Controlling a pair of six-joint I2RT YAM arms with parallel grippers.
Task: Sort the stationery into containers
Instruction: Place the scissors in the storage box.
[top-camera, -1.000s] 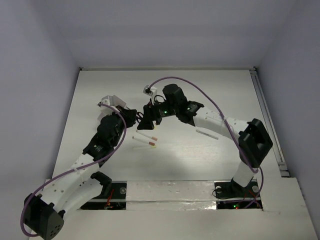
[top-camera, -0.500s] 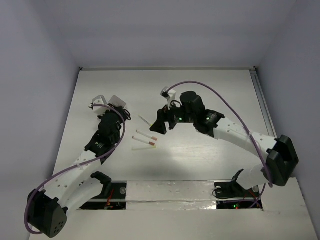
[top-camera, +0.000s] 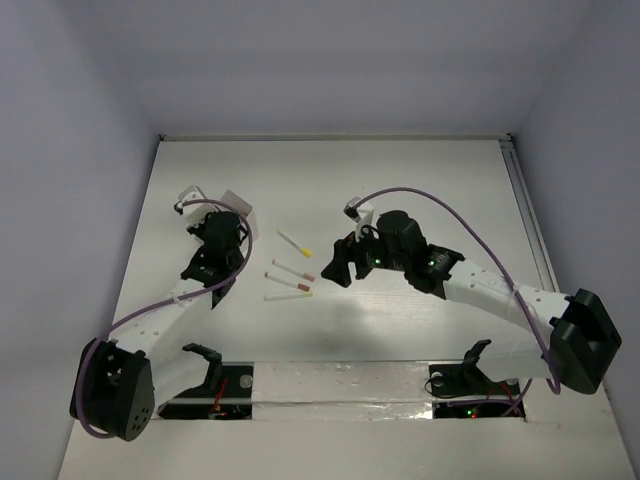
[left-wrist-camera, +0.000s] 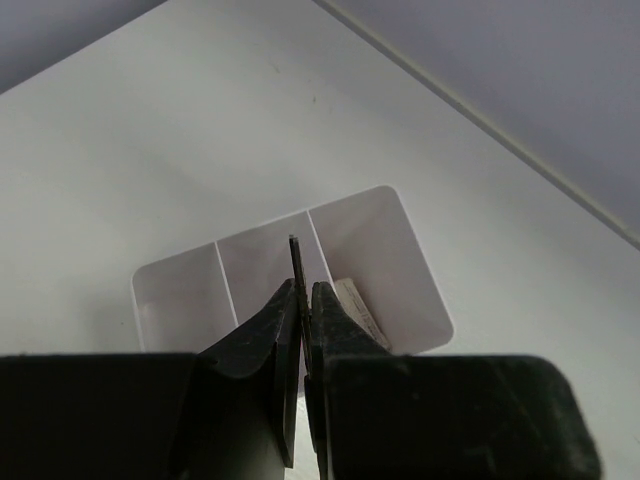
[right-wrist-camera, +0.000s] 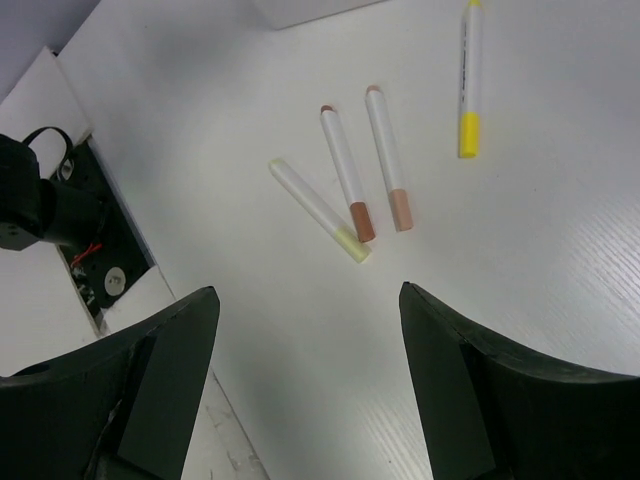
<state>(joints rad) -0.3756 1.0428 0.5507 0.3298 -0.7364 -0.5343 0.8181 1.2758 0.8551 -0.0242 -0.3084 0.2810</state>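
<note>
My left gripper (left-wrist-camera: 303, 290) is shut on a thin dark blade, seemingly the scissors (left-wrist-camera: 294, 255), and holds it over the middle compartment of the white three-part box (left-wrist-camera: 400, 230). A beige block (left-wrist-camera: 360, 312) lies in the box's right compartment. In the top view the left gripper (top-camera: 222, 226) hangs by the box (top-camera: 237, 204) at the far left. My right gripper (top-camera: 340, 268) is open and empty, just right of several white pens: a yellow-tipped one (right-wrist-camera: 468, 80), two pink-tipped ones (right-wrist-camera: 346, 175) (right-wrist-camera: 388, 160) and a pale-tipped one (right-wrist-camera: 318, 210).
The pens lie in a loose row between the arms (top-camera: 290, 272). The arm bases and a black fixture (right-wrist-camera: 45, 195) sit at the near table edge. A rail (top-camera: 530, 230) runs along the table's right side.
My left gripper has moved away to the far left over the box. My right gripper has pulled back right and nearer, uncovering the yellow-tipped pen.
</note>
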